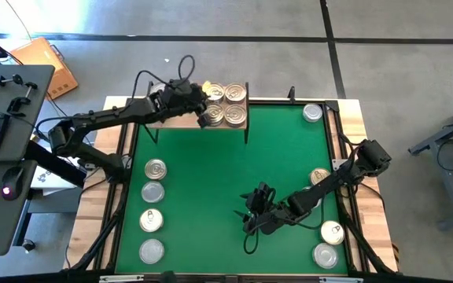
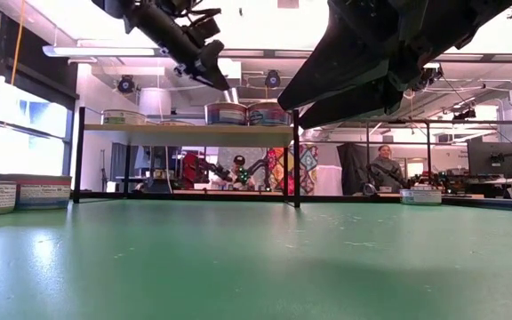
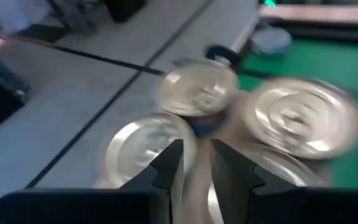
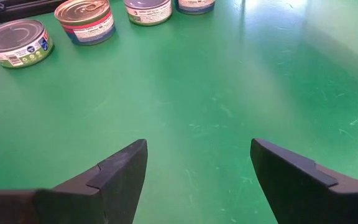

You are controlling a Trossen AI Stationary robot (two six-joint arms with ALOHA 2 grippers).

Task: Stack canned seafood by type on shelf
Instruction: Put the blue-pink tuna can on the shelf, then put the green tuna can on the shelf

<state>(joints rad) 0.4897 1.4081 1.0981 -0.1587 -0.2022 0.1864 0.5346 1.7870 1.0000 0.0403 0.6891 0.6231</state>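
While I work over the shelf, this is how things stand:
Left fingers (image 3: 194, 163): nearly together, gripping nothing, just above the tins, likely after setting one down.
Right fingers (image 4: 197, 171): spread wide, empty, low over the green-matted worktop (image 1: 234, 181).
Shelf: small light-wood board on thin black legs (image 1: 175, 119), at the far edge.
Tins: four short round gold-lidded cans (image 1: 225, 104) clustered on it; others wait along both sides.

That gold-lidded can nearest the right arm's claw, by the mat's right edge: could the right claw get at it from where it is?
Probably not. The right claw hangs open over bare green mat, but the gold-lidded can sits behind it at the right edge, and the claw points away from it. A silver-lidded can beside it leaves little room.
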